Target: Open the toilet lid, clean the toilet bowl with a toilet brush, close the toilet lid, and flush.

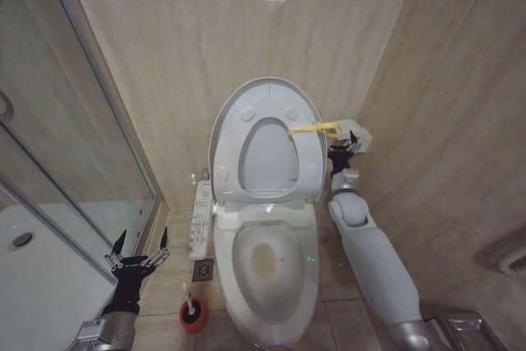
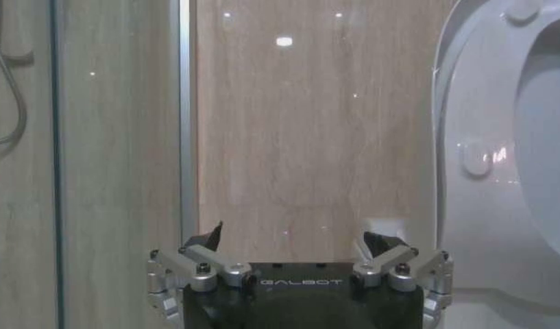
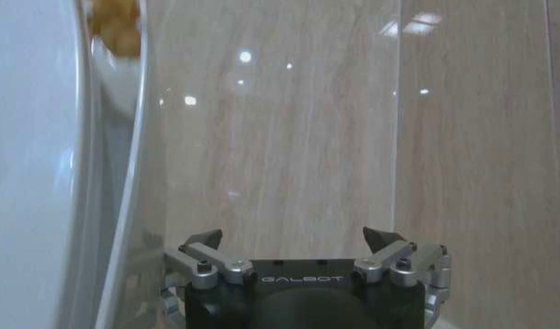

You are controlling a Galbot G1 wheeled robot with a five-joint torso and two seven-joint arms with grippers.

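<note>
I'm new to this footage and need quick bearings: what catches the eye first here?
The toilet lid stands raised against the tiled wall, seat up with it, baring the toilet bowl and its yellowish stain. The right gripper sits open beside the lid's edge, by the yellow strap loop. Low on the robot's left, the left gripper hovers open above the floor, near the toilet brush in its red holder.

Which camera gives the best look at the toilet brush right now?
The head view: the toilet brush stands on the floor left of the toilet bowl, near the left gripper. Neither wrist view catches the brush.
</note>
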